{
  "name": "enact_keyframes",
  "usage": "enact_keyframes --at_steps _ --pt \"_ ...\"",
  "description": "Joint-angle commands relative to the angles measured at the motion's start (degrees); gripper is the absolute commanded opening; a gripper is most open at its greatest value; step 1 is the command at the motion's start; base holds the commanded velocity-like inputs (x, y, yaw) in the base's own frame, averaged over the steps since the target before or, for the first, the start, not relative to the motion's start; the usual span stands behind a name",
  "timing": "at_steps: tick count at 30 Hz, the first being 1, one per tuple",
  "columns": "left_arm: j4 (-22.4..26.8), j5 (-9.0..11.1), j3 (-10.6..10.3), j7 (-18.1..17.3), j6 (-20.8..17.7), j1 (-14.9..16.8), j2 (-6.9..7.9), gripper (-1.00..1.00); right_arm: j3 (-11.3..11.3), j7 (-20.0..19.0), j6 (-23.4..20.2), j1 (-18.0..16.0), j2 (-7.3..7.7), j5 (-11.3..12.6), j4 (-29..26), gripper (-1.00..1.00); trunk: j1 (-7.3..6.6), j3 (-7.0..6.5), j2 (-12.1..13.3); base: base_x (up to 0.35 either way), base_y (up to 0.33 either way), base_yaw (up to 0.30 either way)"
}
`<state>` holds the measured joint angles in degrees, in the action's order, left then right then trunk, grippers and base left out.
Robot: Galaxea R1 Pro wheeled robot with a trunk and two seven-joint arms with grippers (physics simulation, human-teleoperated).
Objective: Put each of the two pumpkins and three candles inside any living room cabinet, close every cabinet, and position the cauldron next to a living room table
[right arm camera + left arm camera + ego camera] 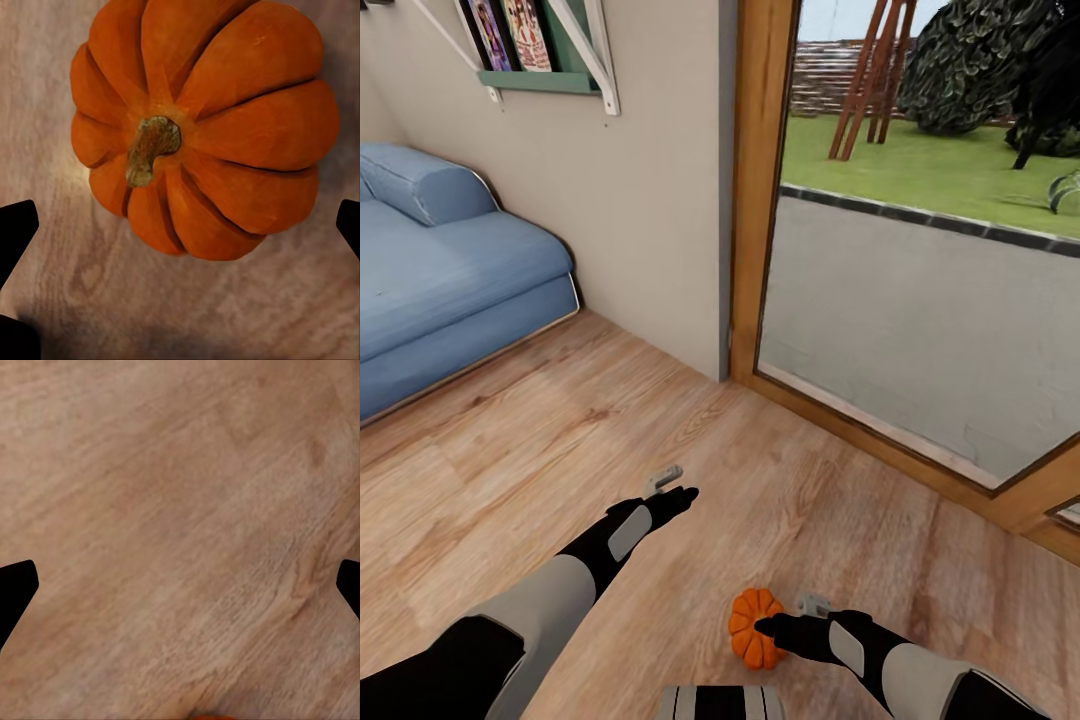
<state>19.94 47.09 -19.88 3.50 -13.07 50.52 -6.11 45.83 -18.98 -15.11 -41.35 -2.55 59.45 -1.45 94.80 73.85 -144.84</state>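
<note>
Pumpkin, small, ribbed and bright orange (754, 627), sits on the light wood plank floor (540, 440) close in front of the robot in the head view, with the black right gripper (768, 628) reaching in from the right so that its tip overlaps the pumpkin's side; from here I cannot tell whether the fingers touch it. The left gripper (682, 495) hangs over bare planks further ahead and to the left, well apart from the pumpkin. This view alone takes in the room: a blue upholstered sofa (440, 270) at the left, a plain beige wall, a green shelf with white brackets (545, 75) holding magazines, and a wood-framed glass door (760, 200) giving onto pavement and lawn. The left wrist view looks straight down on matte, diagonal wood grain (180, 525), the two dark fingertips (15, 589) at opposite edges, spread wide with nothing between them; a sliver of orange shows at one edge. The right wrist view gives the pumpkin (202, 124) from above: deep grooves between smooth, swollen lobes and a short, twisted brown-green stem (150, 146). The right fingertips (15, 232) stand wide apart, clear of the pumpkin
</note>
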Motion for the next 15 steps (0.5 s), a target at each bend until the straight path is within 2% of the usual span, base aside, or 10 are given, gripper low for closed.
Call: enact_keyframes --at_steps 1,15 --pt "0.1 0.5 -0.4 0.4 -0.1 0.0 0.05 1.00 0.5 -0.1 -0.2 0.0 0.00 0.6 0.0 1.00 -0.01 0.04 0.0 0.025 0.000 0.000" --pt "0.1 0.5 -0.4 0.3 -0.1 0.0 0.05 1.00 0.5 -0.1 -0.2 0.0 0.00 0.6 0.0 1.00 0.02 0.26 0.0 0.003 0.000 0.000"
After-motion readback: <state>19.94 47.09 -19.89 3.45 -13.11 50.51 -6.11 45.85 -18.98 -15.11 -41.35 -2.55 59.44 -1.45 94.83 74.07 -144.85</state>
